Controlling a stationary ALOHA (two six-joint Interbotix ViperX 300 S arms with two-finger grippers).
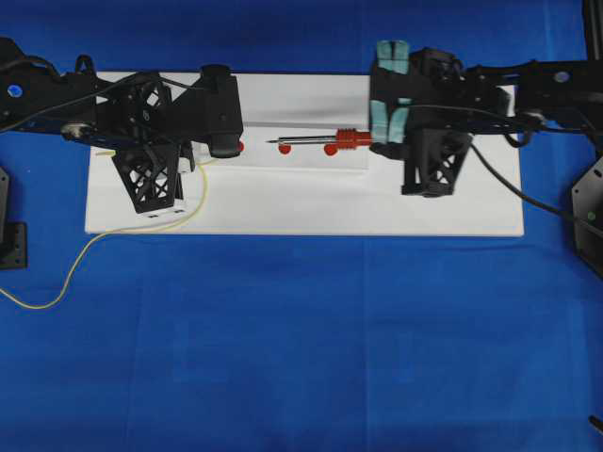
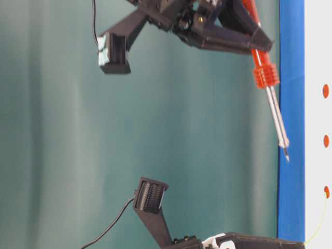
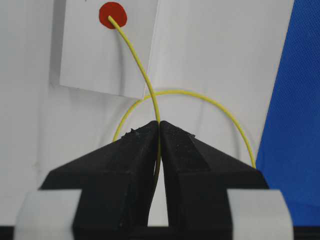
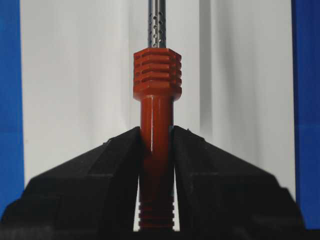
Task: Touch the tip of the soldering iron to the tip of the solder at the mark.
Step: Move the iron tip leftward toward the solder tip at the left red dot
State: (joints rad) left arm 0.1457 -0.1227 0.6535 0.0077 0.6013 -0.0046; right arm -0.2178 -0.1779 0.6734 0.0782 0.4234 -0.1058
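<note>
Left hand (image 3: 159, 125) pinches the solder (image 3: 140, 70); right hand (image 4: 156, 132) clamps the soldering iron (image 4: 156, 75).

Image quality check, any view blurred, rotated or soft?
Table-level view is turned sideways; the soldering iron is sharp, near black parts soft. Left wrist: solder and red mark crisp, jaws slightly soft. Right wrist: even light, sharp. Overhead: clean, soft shadows.

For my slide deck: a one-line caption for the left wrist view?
Left pincer shut on yellow solder, its tip on the red mark.
</note>
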